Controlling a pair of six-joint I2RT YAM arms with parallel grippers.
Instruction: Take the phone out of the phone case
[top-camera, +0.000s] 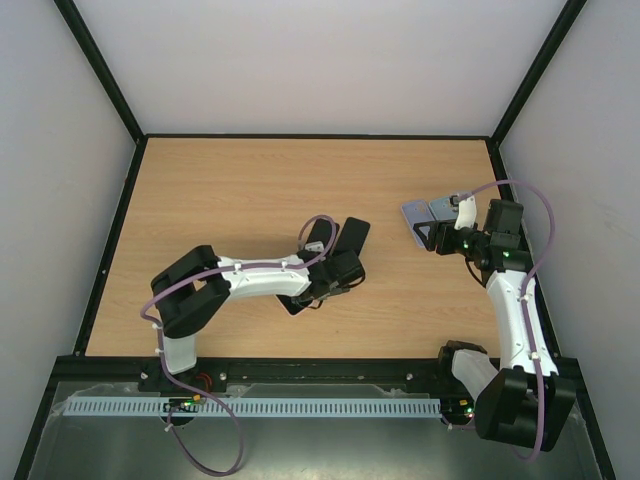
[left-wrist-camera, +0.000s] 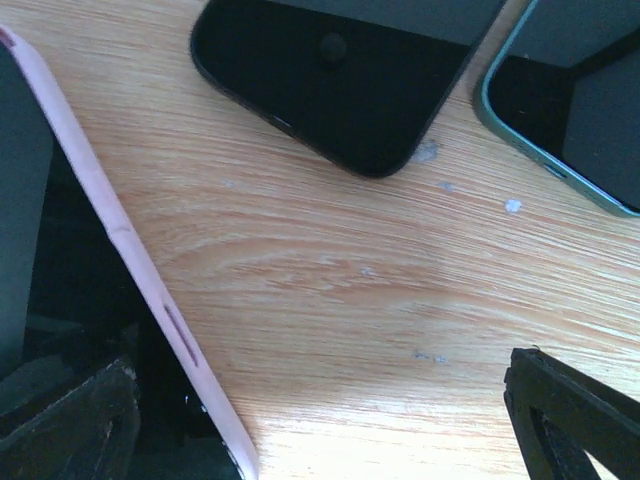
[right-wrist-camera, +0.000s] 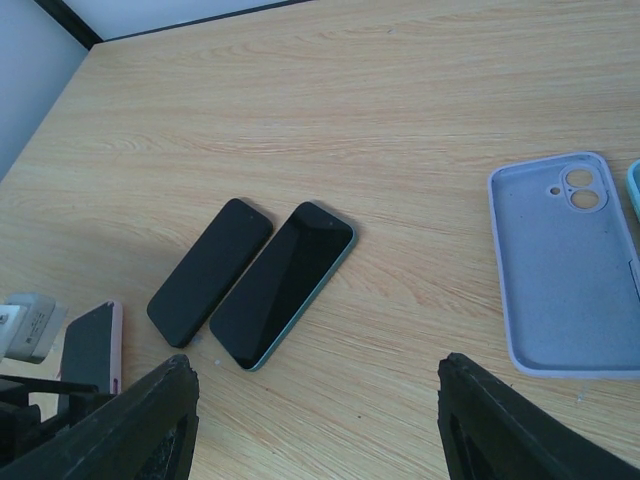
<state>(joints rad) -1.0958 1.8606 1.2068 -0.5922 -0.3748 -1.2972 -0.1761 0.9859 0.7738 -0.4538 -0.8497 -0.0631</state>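
Observation:
A phone in a pink case (left-wrist-camera: 130, 270) lies flat on the wooden table, along the left edge of the left wrist view. My left gripper (left-wrist-camera: 320, 420) is open just beside it. The left finger (left-wrist-camera: 60, 420) is over the case and the right finger (left-wrist-camera: 570, 420) is over bare wood. From above, the pink-cased phone (top-camera: 295, 303) is mostly hidden under my left gripper (top-camera: 318, 285). The right wrist view shows the same phone (right-wrist-camera: 92, 350) at far left. My right gripper (right-wrist-camera: 315, 420) hangs open over bare table, holding nothing.
A bare black phone (right-wrist-camera: 210, 270) and a teal-edged phone (right-wrist-camera: 285, 285) lie side by side mid-table. An empty lavender case (right-wrist-camera: 565, 265) lies to the right, under my right gripper (top-camera: 435, 228). A teal case edge (right-wrist-camera: 635, 190) shows at the frame's right border.

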